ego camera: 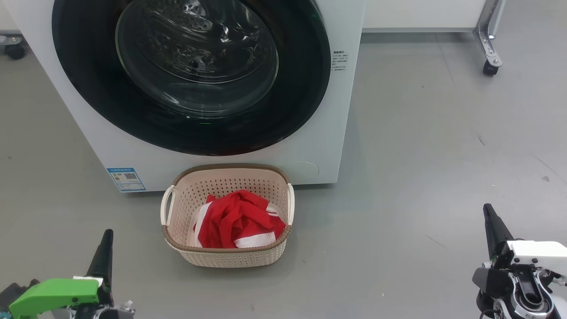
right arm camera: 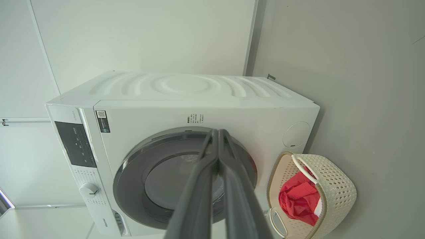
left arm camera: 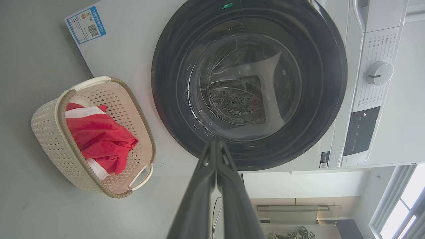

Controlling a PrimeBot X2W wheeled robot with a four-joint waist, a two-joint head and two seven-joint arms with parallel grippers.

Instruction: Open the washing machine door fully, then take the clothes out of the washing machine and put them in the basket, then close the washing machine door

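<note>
Washing machine door (ego camera: 190,75) looks flush on the washing machine (ego camera: 310,155) and the clothes (ego camera: 239,219) are piled in the basket (ego camera: 226,257), so I read this as wrap-up. To finish well, confirm the latch seated. If in doubt, press the door rim, not the glass.

Left gripper (ego camera: 107,235) is clenched, empty and touching nothing. The basket is ahead to its right, with the door beyond.

Right gripper (ego camera: 488,210) is also pinched closed and empty. The basket is well off to its left.

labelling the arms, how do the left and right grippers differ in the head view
The left gripper sits on a bright green housing; the right gripper on a white housing. The left is near the basket; the right stands well off from it. Both are shut, empty and point up the view.
</note>
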